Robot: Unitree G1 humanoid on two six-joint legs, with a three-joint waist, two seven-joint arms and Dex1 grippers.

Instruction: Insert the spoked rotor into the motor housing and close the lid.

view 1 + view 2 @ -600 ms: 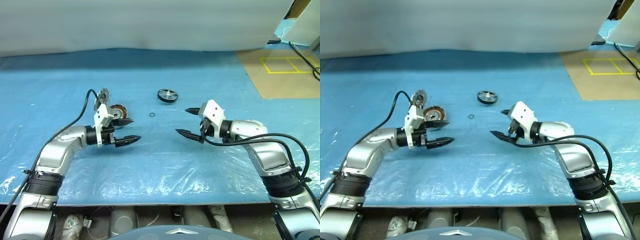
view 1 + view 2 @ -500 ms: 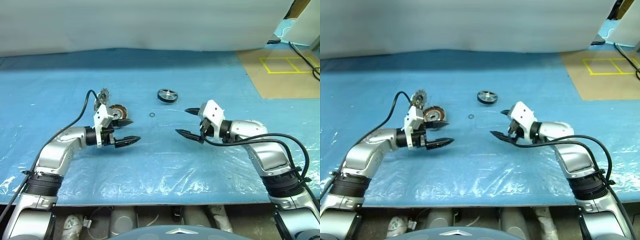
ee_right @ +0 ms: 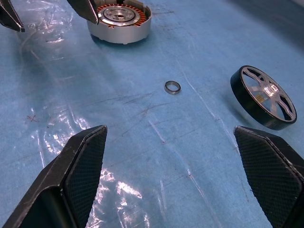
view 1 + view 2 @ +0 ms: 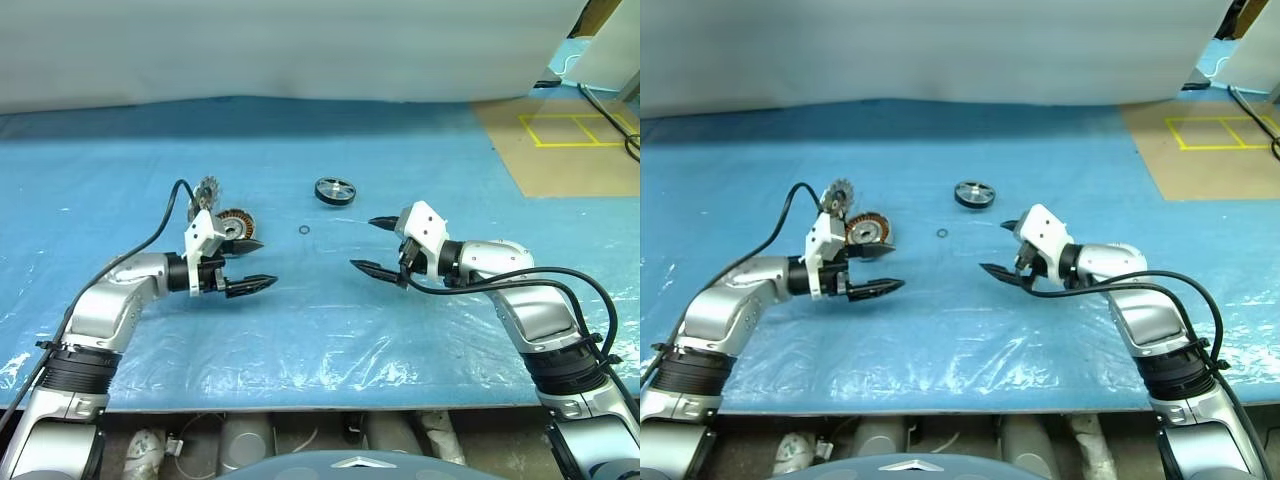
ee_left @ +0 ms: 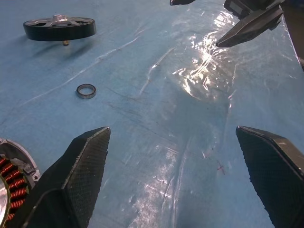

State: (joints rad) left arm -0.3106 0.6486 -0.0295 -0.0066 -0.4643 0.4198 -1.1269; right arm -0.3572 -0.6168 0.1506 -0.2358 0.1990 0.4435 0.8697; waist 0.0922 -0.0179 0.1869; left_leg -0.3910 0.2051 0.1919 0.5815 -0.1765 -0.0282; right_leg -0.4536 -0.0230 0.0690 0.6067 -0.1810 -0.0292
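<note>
a: where do the parts sit?

b: all on the blue plastic sheet (image 4: 330, 330). the low round grey metal motor housing with copper windings (image 3: 120, 19) lies just behind the left gripper (image 4: 250, 266), its windings showing. leaning up just behind it is the silvery-grey round lid with the ribbed edge (image 4: 207, 189), tilted on its rim; whether it touches the housing i cannot tell.

a: and the wheel?

b: the small spoked rotor with the thick black rim and silvery spokes (image 3: 264, 97) sits tilted on its shaft farther back, near the middle, well apart from the housing. a tiny thin metal ring (image 3: 172, 87) lies between the two, alone on the sheet.

a: the hands?

b: both are spread wide and hold nothing. the left gripper's black fingers (image 5: 80, 175) hang over bare sheet, pointing toward the right one. the right gripper (image 4: 376, 245) faces it across a gap, its textured fingers (image 3: 78, 173) also parted wide above the sheet, clear of every part.
</note>
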